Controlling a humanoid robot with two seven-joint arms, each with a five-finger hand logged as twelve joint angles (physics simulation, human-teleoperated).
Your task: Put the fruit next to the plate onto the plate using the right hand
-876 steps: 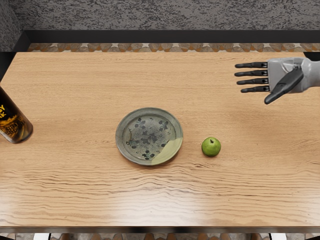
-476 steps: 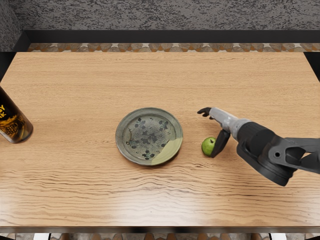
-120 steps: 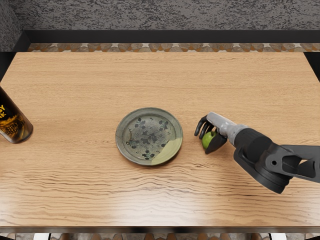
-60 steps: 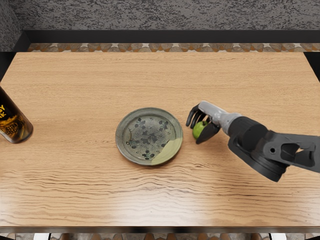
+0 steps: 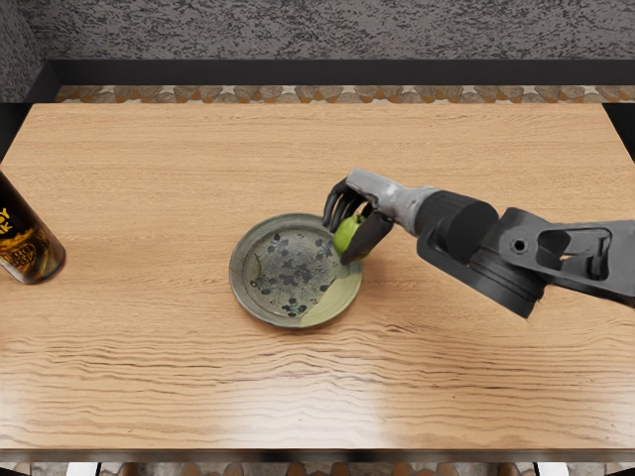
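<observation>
One green apple (image 5: 346,237) is in my right hand (image 5: 357,212), fingers wrapped tight round it, up over the right rim of the plate (image 5: 260,288). I'm on the carry step. Next: slide in a bit, go down & let go soft. Half a sec ago it was beside the plate, not over it.

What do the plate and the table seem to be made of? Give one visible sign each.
Plate: probably glazed ceramic; grey-green surface with a painted floral pattern and slight sheen. Table: wood or wood veneer, somewhat glossy; light brown with wavy grain lines.
</observation>
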